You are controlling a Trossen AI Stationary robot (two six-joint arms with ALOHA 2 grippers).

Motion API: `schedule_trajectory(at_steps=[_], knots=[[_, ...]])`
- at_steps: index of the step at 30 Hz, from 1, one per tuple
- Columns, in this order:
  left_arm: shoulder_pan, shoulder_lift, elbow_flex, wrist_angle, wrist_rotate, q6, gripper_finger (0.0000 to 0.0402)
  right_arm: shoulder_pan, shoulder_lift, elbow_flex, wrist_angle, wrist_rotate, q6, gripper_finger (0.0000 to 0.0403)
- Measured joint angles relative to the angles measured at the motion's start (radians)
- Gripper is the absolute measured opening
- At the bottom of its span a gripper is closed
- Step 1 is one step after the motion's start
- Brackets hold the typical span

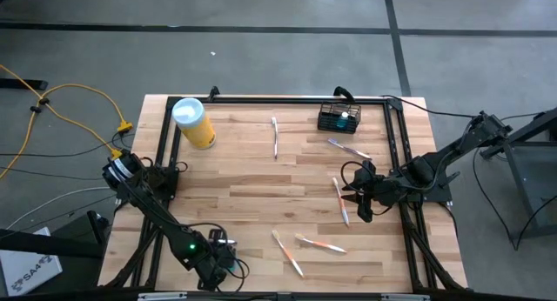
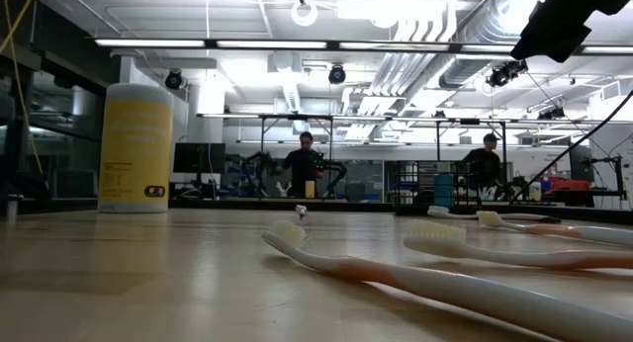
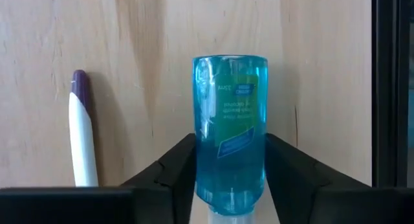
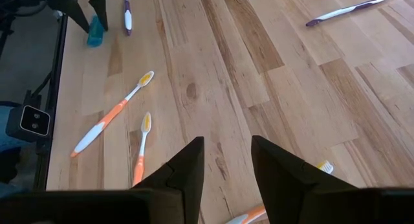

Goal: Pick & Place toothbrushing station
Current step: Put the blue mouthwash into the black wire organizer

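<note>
My left pincer (image 3: 229, 185) pinches a blue bottle (image 3: 229, 130); my right pincer (image 4: 226, 162) gapes empty. Toothbrushes lie outside the basket (image 1: 338, 118).

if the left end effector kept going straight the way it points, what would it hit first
The blue bottle: it already sits between the left end effector fingers, which look closed against its sides. Past it the left wrist view shows only bare table; the purple-tipped toothbrush lies off to one side, out of that line.

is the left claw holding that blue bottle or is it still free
Held, it seems: in the left wrist view both fingers press against the blue bottle's sides. Whether it is lifted off the table, cannot tell.
</note>
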Motion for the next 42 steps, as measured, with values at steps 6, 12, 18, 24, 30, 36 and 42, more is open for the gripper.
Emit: schedule_trajectory(at_steps=[6, 12, 18, 24, 30, 36, 42], knots=[[0.0, 0.001, 0.0, 0.019, 0.0, 0.0, 0.0128, 0.0, 0.0, 0.0, 0.0, 0.0, 0.0, 0.012], [0.0, 0.002, 0.0, 0.015, 0.0, -0.001, 0.013, 0.0, 0.0, 0.0, 0.0, 0.0, 0.0, 0.012], [0.0, 0.0, 0.0, 0.01, -0.005, 0.006, 0.013, 0.0, 0.0, 0.0, 0.0, 0.0, 0.0, 0.012], [-0.003, -0.026, -0.004, -0.015, -0.029, 0.037, 0.0129, 0.0, 0.0, 0.0, 0.0, 0.0, 0.0, 0.012], [-0.013, -0.037, -0.005, -0.04, -0.051, 0.069, 0.0129, 0.0, 0.0, 0.0, 0.0, 0.0, 0.0, 0.012], [-0.014, -0.038, 0.029, -0.048, -0.051, 0.122, 0.0128, 0.0, 0.0, 0.0, 0.0, 0.0, 0.0, 0.012], [-0.019, -0.039, 0.097, -0.061, -0.063, 0.209, 0.0128, 0.0, 0.0, 0.0, 0.0, 0.0, 0.0, 0.012]])
